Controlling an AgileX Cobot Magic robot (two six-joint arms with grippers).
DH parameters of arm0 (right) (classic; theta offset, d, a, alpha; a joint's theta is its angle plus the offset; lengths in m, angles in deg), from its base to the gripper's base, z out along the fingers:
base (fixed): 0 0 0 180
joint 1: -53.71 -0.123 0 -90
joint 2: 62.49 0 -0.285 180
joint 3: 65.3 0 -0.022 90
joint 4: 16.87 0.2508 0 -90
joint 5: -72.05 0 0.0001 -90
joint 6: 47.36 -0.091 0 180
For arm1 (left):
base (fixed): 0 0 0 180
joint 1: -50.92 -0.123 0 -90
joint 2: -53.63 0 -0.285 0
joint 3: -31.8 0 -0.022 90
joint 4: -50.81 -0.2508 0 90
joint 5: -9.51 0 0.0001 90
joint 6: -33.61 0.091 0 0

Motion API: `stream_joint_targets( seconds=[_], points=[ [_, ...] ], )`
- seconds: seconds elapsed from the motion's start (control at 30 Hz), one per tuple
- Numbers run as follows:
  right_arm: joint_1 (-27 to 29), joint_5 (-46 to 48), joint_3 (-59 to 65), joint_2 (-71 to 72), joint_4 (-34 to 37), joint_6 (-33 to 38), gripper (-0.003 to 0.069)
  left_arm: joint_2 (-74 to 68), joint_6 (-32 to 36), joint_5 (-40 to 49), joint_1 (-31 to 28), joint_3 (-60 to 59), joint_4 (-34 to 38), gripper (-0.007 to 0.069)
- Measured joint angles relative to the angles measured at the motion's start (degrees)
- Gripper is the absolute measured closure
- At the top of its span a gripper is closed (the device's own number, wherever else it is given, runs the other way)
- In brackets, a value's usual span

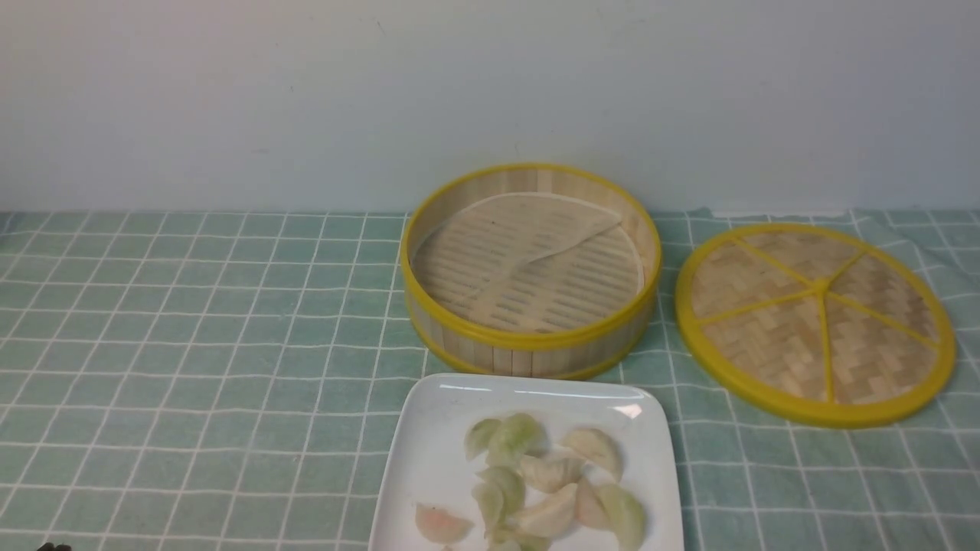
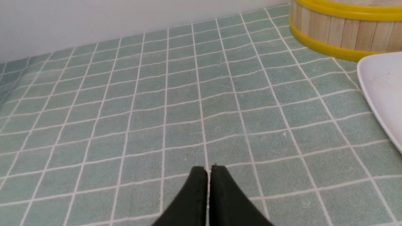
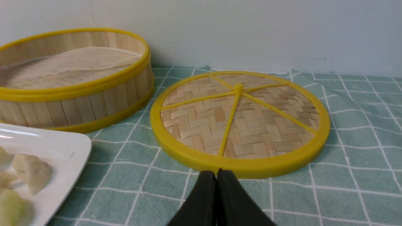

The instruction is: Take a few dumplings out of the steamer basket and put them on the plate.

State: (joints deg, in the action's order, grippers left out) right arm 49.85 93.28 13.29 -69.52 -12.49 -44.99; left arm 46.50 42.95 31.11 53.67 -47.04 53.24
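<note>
The steamer basket point(image 1: 530, 344) stands at the middle back with only its folded pale liner point(image 1: 513, 229) inside; no dumplings show in it. Several dumplings point(image 1: 547, 473) lie piled on the white plate point(image 1: 429, 451) in front of it. The basket point(image 3: 78, 106), the plate point(image 3: 62, 147) and some dumplings point(image 3: 31, 171) also show in the right wrist view. My left gripper point(image 2: 209, 169) is shut and empty, low over bare cloth, left of the plate point(image 2: 383, 94) and basket point(image 2: 339, 34). My right gripper point(image 3: 216, 172) is shut and empty, held up well in front of the lid.
A flat woven lid with yellow spokes point(image 1: 817, 321) lies right of the basket on the green checked tablecloth point(image 1: 191, 344); it also shows in the right wrist view point(image 3: 240, 122). A pale wall point(image 1: 490, 92) runs behind the table.
</note>
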Motion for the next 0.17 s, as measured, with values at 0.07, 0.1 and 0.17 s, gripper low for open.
stream_joint_targets(
  seconds=[0.07, 0.1, 0.17],
  points=[
    [0.0, 0.0, 0.0, 0.0, 0.0, 0.0, 0.0672, 0.0, 0.0, 0.0, 0.0, 0.0, 0.0, 0.0631],
    [0.0, 0.0, 0.0, 0.0, 0.0, 0.0, 0.0672, 0.0, 0.0, 0.0, 0.0, 0.0, 0.0, 0.0631],
    [0.0, 0.0, 0.0, 0.0, 0.0, 0.0, 0.0672, 0.0, 0.0, 0.0, 0.0, 0.0, 0.0, 0.0631]
  ],
)
